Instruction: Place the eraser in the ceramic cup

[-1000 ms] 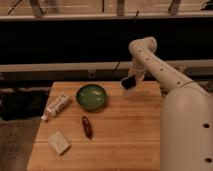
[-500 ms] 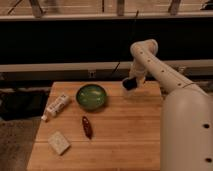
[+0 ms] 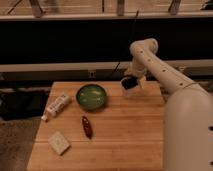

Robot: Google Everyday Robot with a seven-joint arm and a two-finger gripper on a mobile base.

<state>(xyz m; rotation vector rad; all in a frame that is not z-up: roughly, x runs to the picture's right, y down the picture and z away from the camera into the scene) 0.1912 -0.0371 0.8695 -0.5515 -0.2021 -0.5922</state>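
The eraser [image 3: 59,142], a pale beige block, lies flat near the front left corner of the wooden table [image 3: 125,135]. My gripper [image 3: 129,86] hangs at the far edge of the table, right of the green bowl [image 3: 91,96] and far from the eraser. A small whitish shape [image 3: 130,91] shows right under the gripper. It may be the ceramic cup, but the gripper hides most of it and I cannot tell whether it is held.
A white tube [image 3: 57,106] lies at the left edge. A dark red oblong object [image 3: 87,127] lies in front of the bowl. My arm and white body [image 3: 187,125] cover the table's right side. A dark shelf runs behind the table.
The gripper has stayed almost in place at the far edge, rising only slightly. Nothing on the table has moved.
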